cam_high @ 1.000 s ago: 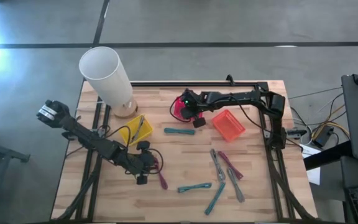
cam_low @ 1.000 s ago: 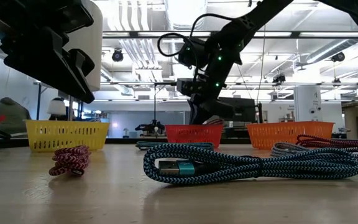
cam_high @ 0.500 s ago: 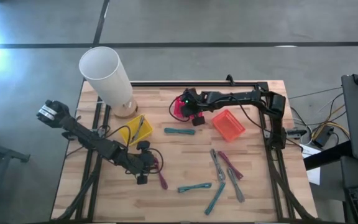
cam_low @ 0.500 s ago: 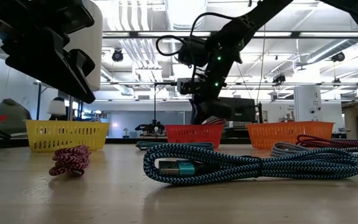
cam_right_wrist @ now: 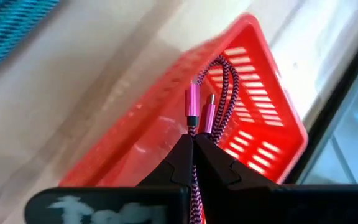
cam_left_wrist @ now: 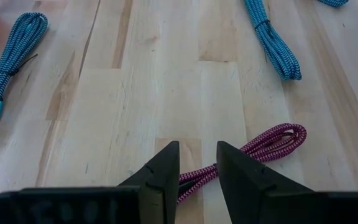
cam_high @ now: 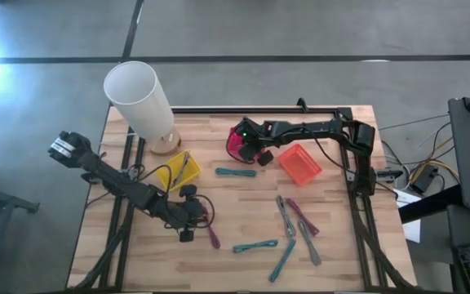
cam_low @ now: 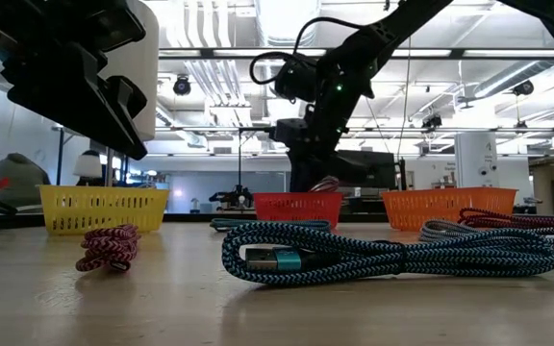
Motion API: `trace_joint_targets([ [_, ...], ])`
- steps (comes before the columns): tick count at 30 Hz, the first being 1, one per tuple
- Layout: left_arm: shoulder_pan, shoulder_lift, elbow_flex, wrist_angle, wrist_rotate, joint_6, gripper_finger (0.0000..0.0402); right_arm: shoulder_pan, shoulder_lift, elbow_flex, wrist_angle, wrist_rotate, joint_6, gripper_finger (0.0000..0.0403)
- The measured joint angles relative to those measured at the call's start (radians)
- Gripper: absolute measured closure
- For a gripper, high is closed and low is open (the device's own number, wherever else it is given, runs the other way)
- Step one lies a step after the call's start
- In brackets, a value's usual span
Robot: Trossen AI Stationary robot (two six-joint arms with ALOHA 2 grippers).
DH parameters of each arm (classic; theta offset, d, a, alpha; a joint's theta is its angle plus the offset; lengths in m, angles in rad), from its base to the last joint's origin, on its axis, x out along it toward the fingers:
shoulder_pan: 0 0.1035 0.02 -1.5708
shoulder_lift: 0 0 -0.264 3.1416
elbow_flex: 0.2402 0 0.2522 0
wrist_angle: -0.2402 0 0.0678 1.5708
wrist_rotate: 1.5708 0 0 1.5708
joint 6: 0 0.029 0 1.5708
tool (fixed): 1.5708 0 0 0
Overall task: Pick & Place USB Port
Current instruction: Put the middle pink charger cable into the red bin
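My right gripper [cam_right_wrist: 194, 144] is shut on a pink braided USB cable [cam_right_wrist: 219, 78]. It hangs over the red basket [cam_high: 232, 144] near the table's far edge; the low view shows the right gripper [cam_low: 308, 173] just above the red basket's rim [cam_low: 298, 198]. My left gripper [cam_left_wrist: 197, 163] is open and raised over a second pink cable [cam_left_wrist: 277, 138], which lies flat on the wood near the table's near left. In the high view the left gripper [cam_high: 188, 216] stands beside that cable [cam_high: 214, 234]. My right gripper pinches the pink cable between its two fingers, just behind the plug ends [cam_right_wrist: 193, 106]. Two strands run along the fingers, and both plugs stick out past the fingertips [cam_right_wrist: 185, 152]. The fingers point down from above, with the plugs over the red basket's inside [cam_right_wrist: 253, 130].
A yellow basket [cam_high: 179, 171] and an orange basket [cam_high: 300, 163] flank the red one. A tall white cylinder [cam_high: 141, 100] stands at the far left. Teal cables [cam_high: 235, 172] [cam_high: 255, 245] and grey and maroon cables [cam_high: 296, 220] lie across the middle and the near right.
My right gripper has turned a little in place over the red basket, still shut on the pink cable. The left arm has kept still.
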Motion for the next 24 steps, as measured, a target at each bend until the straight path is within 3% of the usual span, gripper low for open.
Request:
trace_joint_targets([
  [24, 0.000, 0.000, 0.000, -0.002, 0.000, 0.000, 0.0294, -0.005, 0.000, 0.000, 0.012, 0.022, 0.101, 0.0394],
])
